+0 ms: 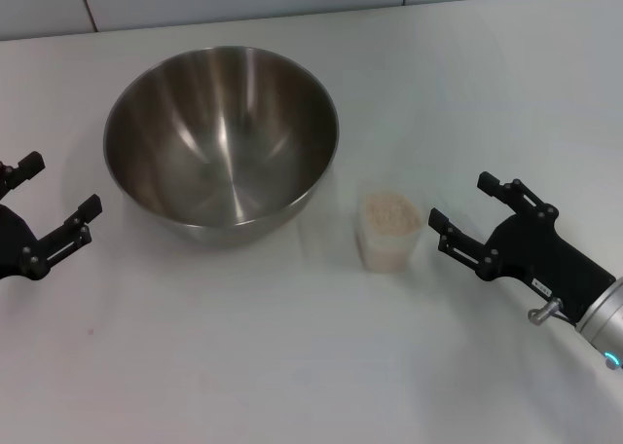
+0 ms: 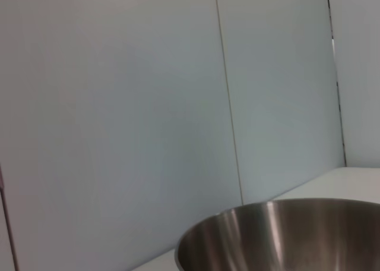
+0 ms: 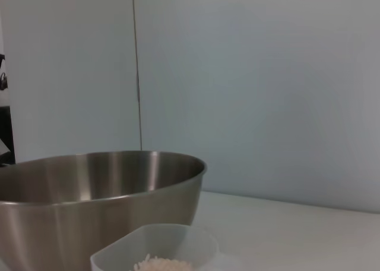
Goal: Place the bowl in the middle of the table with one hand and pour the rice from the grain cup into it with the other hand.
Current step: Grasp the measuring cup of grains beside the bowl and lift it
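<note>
Right gripper (image 1: 456, 210) has its jaws apart and holds nothing; it sits low over the worktop (image 1: 292, 366), just beside the grain cup (image 1: 389, 232) on its right, not touching. Left gripper (image 1: 60, 193) also has jaws apart and empty, near the bowl's left side with a gap between. Grain cup stands upright, full of rice (image 1: 388, 213), close to the bowl (image 1: 222, 137) on its right, apart from it. Bowl is upright and empty, sitting left of centre and toward the back of the worktop. Progress looks near zero: bowl not gripped or centred, cup not lifted, no rice poured. Left to do: grasp bowl, centre it, grasp cup, tip it over the bowl.
</note>
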Controlling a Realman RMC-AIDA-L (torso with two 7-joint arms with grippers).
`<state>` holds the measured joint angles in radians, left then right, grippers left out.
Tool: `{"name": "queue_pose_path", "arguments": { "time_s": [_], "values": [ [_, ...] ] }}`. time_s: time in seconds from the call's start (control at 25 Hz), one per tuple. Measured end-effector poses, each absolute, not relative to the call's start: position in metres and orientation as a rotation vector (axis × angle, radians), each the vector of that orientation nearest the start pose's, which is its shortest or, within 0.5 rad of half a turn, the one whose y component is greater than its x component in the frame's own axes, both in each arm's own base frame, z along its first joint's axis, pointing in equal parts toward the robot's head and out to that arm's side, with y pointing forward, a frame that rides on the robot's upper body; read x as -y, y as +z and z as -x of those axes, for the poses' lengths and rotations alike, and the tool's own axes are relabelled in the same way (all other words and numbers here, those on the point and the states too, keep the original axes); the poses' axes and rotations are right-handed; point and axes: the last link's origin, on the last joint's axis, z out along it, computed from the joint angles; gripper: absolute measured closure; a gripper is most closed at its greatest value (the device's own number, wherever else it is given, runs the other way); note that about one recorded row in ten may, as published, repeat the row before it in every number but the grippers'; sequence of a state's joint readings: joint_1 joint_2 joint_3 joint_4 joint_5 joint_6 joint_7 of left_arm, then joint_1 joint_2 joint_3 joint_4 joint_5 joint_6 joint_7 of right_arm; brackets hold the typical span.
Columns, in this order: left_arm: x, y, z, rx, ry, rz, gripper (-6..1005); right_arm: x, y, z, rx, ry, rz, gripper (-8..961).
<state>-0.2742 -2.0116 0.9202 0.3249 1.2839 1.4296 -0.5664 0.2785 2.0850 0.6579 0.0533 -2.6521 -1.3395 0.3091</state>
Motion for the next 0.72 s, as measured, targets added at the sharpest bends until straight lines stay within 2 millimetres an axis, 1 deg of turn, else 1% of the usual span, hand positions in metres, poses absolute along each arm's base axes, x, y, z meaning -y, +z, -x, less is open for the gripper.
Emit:
{"name": "queue_pose_path", "arguments": {
  "time_s": [0.4,0.72],
  "values": [
    [-0.276,0.011,0.339,0.25,-0.718,2.221,185,-0.246,-0.06,-0.343,-0.523,0.694,2.032,129],
    [-0.275,0.009,0.339,0.252,-0.708,2.242,184,-0.253,-0.059,-0.338,-0.508,0.711,2.031,129]
  ]
}}
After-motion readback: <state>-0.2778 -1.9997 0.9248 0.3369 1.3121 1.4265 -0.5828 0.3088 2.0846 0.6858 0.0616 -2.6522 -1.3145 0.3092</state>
